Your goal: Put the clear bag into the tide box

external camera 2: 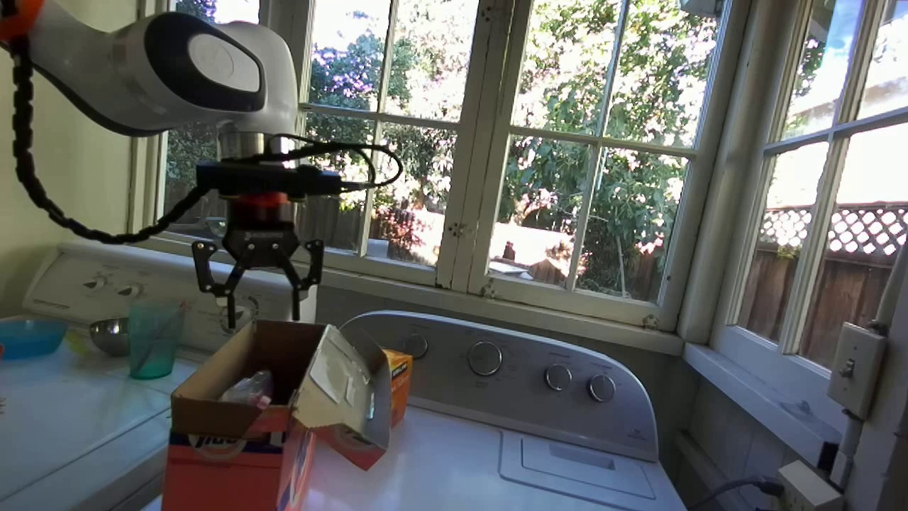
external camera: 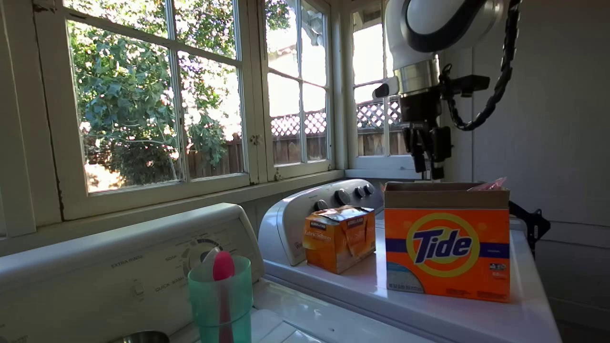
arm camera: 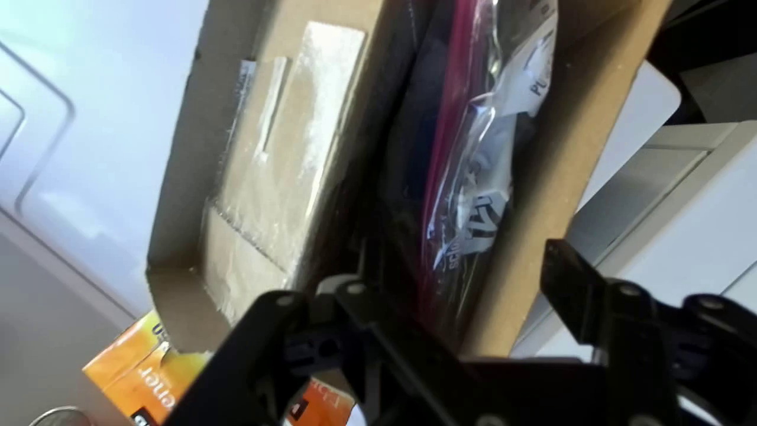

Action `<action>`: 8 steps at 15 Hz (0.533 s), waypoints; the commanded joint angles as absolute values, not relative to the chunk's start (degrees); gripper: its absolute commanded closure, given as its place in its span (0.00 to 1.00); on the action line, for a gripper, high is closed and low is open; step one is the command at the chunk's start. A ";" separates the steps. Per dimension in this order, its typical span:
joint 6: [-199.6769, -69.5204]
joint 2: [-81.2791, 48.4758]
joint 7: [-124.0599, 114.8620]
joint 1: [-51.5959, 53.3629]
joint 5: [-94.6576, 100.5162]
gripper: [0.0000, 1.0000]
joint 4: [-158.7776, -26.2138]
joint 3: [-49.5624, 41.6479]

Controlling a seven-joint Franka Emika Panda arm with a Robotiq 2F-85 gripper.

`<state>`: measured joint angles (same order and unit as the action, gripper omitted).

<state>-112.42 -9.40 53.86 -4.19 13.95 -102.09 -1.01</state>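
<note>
The tide box (external camera: 448,288) stands upright on a white washer top, open at the top; it also shows in an exterior view (external camera 2: 223,475) and the wrist view (arm camera: 547,236). Its lid flap (external camera 2: 337,372) is folded out to one side. The clear bag (arm camera: 473,171) with its pink-red seal lies inside the box; parts of it show at the rim in both exterior views (external camera: 488,185) (external camera 2: 250,389). Its lower part is hidden by the box walls. My gripper (external camera 2: 263,319) is open and empty, pointing down, with fingertips at about rim height near one end of the box (external camera: 428,172) (arm camera: 463,251).
A smaller orange box (external camera: 339,238) stands beside the tide box, near the folded-out flap. A green cup (external camera: 219,300) with a pink utensil, a metal bowl (external camera 2: 108,337) and a blue bowl (external camera 2: 32,337) are on the adjoining machine. Control panels (external camera 2: 496,362) and windows are behind.
</note>
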 commanded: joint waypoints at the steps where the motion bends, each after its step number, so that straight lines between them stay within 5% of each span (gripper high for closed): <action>1: -113.86 -5.51 52.82 -3.50 17.17 0.00 -103.45 -1.28; 8: -114.33 0.11 47.05 -6.42 16.57 0.00 -106.30 -5.27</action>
